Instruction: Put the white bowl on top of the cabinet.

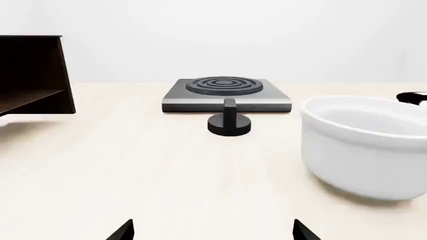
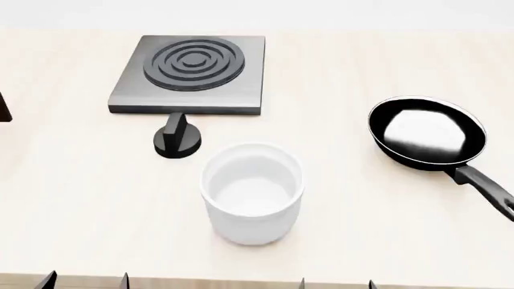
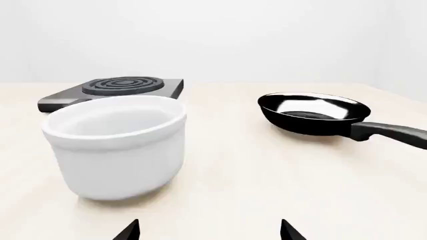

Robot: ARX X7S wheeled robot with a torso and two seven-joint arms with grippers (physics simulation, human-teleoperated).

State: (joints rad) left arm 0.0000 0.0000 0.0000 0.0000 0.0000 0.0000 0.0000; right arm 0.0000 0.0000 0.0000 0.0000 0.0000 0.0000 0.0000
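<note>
In the left wrist view, the deep glossy white bowl (image 1: 365, 145) stands on the pale wooden table (image 1: 133, 170) at the right of the frame, the square dark grey stove plate with concentric rings (image 1: 227, 94) sits at centre with a black round knob (image 1: 229, 121) just in front of it, and the dark-sided cabinet (image 1: 33, 75) shows at the upper left edge. The left gripper (image 1: 212, 231) shows only two dark fingertips at the bottom edge, spread wide and holding nothing. In the head view, the bowl sits upright at lower centre, the stove plate at upper left, and a black frying pan (image 2: 427, 132) at right, well apart. In the right wrist view, the bowl fills the left, the pan lies at right. The right gripper (image 3: 209, 230) has its tips spread wide, empty.
</note>
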